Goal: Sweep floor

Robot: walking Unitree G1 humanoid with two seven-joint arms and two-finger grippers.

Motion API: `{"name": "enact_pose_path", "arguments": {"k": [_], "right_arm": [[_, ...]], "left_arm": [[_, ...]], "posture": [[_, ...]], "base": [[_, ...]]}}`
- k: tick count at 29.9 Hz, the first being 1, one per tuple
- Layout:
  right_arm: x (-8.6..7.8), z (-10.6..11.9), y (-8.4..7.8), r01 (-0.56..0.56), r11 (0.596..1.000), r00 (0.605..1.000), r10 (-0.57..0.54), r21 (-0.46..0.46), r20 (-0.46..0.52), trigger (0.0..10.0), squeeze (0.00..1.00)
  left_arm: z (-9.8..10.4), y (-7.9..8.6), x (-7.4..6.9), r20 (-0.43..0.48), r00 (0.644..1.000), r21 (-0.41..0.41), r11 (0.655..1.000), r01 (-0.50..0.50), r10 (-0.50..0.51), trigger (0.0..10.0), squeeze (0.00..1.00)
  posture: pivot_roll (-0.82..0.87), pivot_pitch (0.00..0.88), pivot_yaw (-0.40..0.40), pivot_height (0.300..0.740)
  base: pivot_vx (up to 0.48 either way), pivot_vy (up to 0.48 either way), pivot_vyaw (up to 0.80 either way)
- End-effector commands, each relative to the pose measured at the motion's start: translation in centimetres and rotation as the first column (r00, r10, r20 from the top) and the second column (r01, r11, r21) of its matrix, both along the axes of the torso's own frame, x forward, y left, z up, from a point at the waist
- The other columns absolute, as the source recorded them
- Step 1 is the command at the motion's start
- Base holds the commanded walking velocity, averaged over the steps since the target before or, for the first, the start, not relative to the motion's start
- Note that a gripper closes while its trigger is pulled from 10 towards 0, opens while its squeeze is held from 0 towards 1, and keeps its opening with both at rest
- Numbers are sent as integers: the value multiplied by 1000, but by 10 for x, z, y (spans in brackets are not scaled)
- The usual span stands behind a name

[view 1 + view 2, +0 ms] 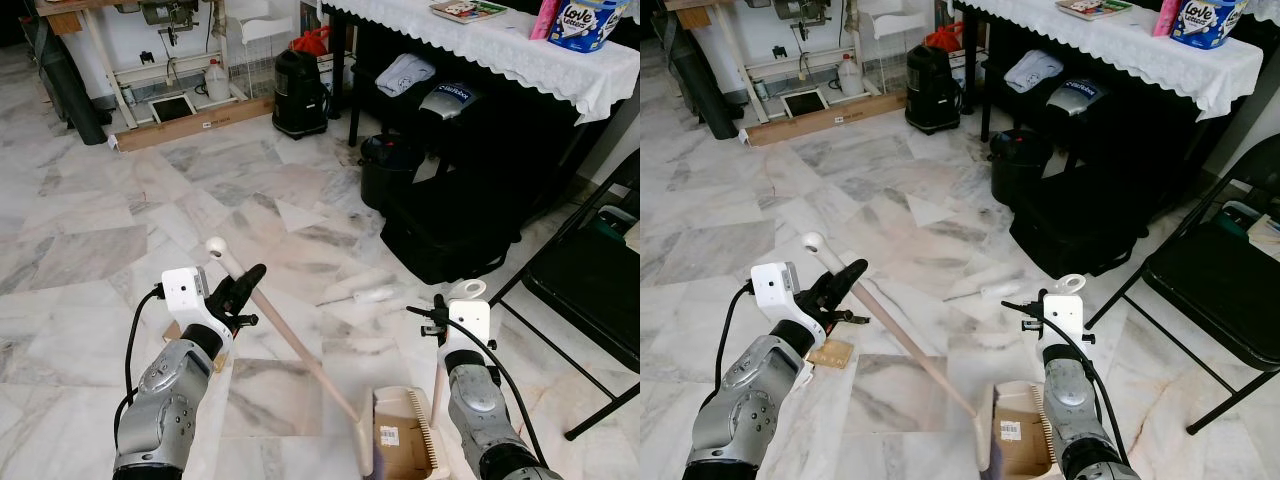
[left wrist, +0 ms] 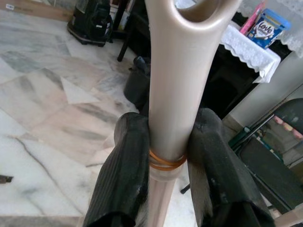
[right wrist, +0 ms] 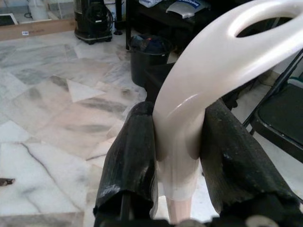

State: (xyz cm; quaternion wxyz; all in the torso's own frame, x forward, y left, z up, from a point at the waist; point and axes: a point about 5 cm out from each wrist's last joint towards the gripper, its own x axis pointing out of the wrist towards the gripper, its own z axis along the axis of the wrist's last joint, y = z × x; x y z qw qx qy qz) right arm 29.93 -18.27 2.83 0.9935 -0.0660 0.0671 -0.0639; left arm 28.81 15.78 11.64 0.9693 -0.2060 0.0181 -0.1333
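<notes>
Grey-veined marble floor point(image 1: 120, 230) stretches ahead largely unswept, with the left pincer point(image 1: 238, 293) clamped on the long beige broom handle point(image 1: 290, 345) and the right pincer point(image 3: 177, 156) gripping the cream dustpan handle point(image 3: 208, 75), dustpan point(image 1: 400, 435) set by the broom's foot.

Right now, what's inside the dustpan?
The dustpan holds a flat piece of brown cardboard with a white label. Anything beneath that cardboard is hidden.
</notes>
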Motion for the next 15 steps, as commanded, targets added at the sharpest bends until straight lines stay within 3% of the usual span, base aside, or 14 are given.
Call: {"name": "enact_pose_path", "arguments": {"k": [1,8,15], "right_arm": [[0,-3,5,0,999,1000,1,47,-21,10000,0],[11,14,2,44,988,996,-55,150,72,10000,0],[16,25,0,47,977,988,-76,207,134,10000,0]], "left_arm": [[13,-1,2,43,999,-34,999,3,-2,10000,0],[24,-9,3,116,993,79,997,-2,-8,10000,0],[35,-11,3,194,981,132,990,-50,23,10000,0]], "posture": [[109,44,-2,740],[110,44,-4,740],[108,41,-9,740]], "base": [[0,0,0],[0,0,0],[0,0,0]]}}
